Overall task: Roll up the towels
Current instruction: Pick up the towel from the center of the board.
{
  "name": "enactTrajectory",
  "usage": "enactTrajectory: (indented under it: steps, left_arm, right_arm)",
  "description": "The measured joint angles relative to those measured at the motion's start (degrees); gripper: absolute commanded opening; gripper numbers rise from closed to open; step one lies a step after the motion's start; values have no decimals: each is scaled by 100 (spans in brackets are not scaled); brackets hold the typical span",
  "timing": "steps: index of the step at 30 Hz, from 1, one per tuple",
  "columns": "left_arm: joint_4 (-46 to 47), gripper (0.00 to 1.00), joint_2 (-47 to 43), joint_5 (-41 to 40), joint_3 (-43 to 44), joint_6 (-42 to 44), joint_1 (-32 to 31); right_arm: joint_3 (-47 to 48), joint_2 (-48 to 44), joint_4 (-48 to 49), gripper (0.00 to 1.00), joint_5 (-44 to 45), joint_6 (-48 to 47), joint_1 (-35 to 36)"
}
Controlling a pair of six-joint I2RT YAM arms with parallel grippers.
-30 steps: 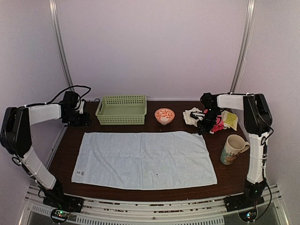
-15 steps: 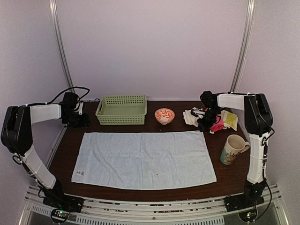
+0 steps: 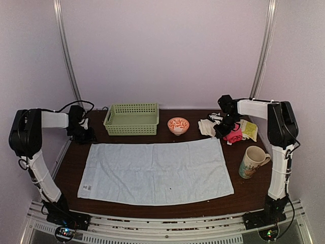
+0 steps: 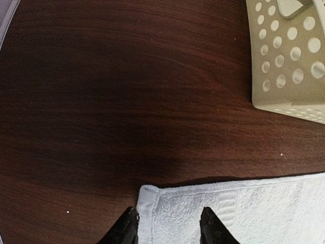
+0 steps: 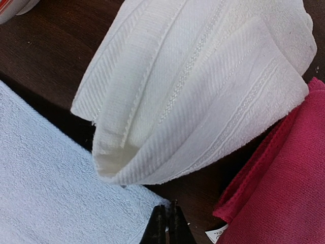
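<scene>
So the pale blue towel (image 3: pixel 157 170) lies flat across the middle of the bench (image 3: pixel 71 162). It's thin, floppy terry with zero stiffness, so I'd guess it sags and bunches anywhere it isn't held. The corners are the place to grab, imo. The left pincer (image 4: pixel 168 221) is spread, straddling the far left corner, not clamped yet. The right pincer (image 5: pixel 166 223) is pressed together and looks to be pinching the far right corner. The off-white towel (image 5: pixel 203 86) sits crumpled at the far right, touching a pink cloth (image 5: pixel 284 168). Probably needs flattening first.

Left claw (image 4: pixel 169 226) spread; right claw (image 5: pixel 166 223) pinched shut; both wrists angled down.
</scene>
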Motion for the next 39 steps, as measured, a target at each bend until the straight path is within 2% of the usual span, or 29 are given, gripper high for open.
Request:
enactTrajectory:
  steps: [2, 10, 15, 27, 33, 39]
  left_arm:
    - [-44, 33, 76, -13, 66, -24, 4]
    - [-87, 34, 352, -286, 208, -81, 9]
    - [-131, 28, 352, -540, 208, -118, 9]
    - [-173, 36, 531, -837, 249, -120, 4]
    - [-153, 31, 599, -872, 317, -133, -35]
    - [-44, 21, 671, -927, 367, -107, -133]
  right_arm:
    - [0, 0, 0, 0, -17, 0, 0]
    - [2, 2, -7, 0, -118, 0, 0]
    - [2, 2, -7, 0, -118, 2, 0]
    - [24, 50, -15, 0, -144, 2, 2]
    - [48, 59, -31, 0, -184, 2, 22]
    - [50, 79, -33, 0, -238, 2, 26]
